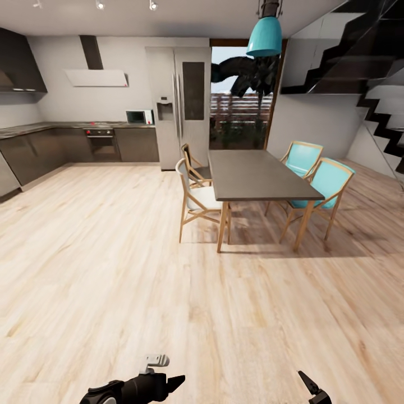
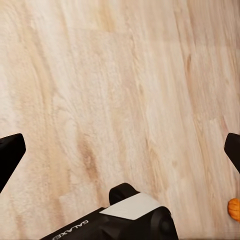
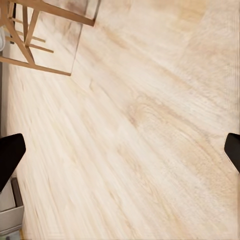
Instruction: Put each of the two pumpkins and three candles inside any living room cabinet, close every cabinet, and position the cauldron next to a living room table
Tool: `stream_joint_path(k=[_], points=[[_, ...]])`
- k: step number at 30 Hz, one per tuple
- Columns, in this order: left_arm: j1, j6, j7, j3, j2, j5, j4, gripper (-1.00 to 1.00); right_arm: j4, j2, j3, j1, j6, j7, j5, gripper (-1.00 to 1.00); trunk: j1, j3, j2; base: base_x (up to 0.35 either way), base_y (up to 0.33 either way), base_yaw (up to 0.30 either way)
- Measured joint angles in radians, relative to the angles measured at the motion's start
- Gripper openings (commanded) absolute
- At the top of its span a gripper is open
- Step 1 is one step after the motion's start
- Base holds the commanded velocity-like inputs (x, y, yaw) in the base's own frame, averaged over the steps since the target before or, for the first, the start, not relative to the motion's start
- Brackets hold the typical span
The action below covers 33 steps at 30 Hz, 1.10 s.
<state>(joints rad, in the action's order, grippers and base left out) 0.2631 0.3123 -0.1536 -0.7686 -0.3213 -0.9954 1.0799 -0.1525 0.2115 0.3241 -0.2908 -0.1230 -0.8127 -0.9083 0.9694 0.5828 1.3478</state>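
A sliver of a bright orange pumpkin [image 2: 234, 209] shows at the edge of the left wrist view, low over the light wood floor; what it rests on is cut off. My left gripper [image 2: 120, 155] is open, its black fingertips [image 2: 10, 152] spread wide over bare floor with nothing between them. In the head view it [image 1: 175, 384] sits at the bottom edge. My right gripper [image 3: 120, 152] is also open and empty above the floor, and it [image 1: 312, 388] shows at the bottom right of the head view. The candles, the cabinet and the cauldron are out of view.
A grey-topped dining table [image 1: 255, 174] stands ahead to the right, with wooden chairs [image 1: 196, 199] on its left and turquoise chairs [image 1: 328, 185] on its right. Kitchen units [image 1: 67, 146] and a fridge [image 1: 178, 106] line the back wall. Black stairs [image 1: 376, 106] rise at the right. Wide wood floor [image 1: 112, 269] lies ahead.
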Motion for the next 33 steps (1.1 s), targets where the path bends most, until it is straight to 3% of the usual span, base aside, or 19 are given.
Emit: stream_joint_path(k=[33], points=[[0.0,-0.001,0.0,0.0,0.001,-0.001,-0.001,1.0,0.004,0.0,0.0,0.0,0.0,-0.009,0.0,1.0,0.0,0.018,0.0,0.0,0.0,-0.26]])
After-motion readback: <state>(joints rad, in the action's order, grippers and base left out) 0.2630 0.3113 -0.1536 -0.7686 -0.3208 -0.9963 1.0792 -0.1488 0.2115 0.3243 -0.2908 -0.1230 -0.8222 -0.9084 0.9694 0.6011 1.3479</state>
